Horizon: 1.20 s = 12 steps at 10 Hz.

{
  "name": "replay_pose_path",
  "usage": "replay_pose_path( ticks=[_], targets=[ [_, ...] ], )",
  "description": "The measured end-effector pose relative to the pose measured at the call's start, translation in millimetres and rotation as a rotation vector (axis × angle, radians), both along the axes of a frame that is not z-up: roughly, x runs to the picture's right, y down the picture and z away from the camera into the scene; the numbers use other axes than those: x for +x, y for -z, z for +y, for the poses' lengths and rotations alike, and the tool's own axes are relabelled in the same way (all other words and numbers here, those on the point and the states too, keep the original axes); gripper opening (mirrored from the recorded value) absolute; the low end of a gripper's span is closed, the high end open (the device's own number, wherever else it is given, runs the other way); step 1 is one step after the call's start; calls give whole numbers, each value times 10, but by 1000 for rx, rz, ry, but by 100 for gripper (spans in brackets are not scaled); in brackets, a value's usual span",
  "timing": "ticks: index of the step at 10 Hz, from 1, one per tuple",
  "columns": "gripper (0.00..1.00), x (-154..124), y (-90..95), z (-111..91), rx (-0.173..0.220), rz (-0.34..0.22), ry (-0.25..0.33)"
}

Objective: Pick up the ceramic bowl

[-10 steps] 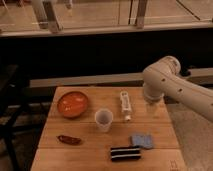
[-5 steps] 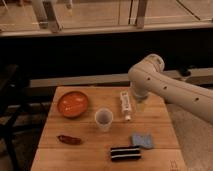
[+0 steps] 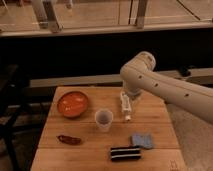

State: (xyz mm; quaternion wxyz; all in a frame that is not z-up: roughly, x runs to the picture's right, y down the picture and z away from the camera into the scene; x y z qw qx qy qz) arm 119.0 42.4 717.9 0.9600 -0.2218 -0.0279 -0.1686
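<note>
The gripper (image 3: pixel 131 96), wide open and empty, hangs above the white bottle (image 3: pixel 125 106), since the ceramic bowl (image 3: pixel 73 103) sits well leftward on the tabletop (image 3: pixel 156 120), ungrasped.

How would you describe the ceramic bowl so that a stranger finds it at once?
On the wooden table, look at the far left corner, away from the gripper hovering near the white bottle. The ceramic bowl is wide, shallow and glossy orange-red, unlike the small white cup beside it.

Arm (image 3: pixel 172 91): white, reaching in from the right, bent downward.
Pincer (image 3: pixel 131 96): high above the table, jaws spread.
</note>
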Motion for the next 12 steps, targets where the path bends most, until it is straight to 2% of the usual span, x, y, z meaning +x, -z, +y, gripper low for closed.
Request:
replay_pose_path(
  ticks=[2,5,7,12],
  targets=[
    [80,-36,-12,-52,9,-14,31],
    [80,-349,-81,-194,26,-53,89],
    [80,-425,-91,-226,35,-66,122],
    [80,-833,-107,-355,60,-139,225]
  ],
)
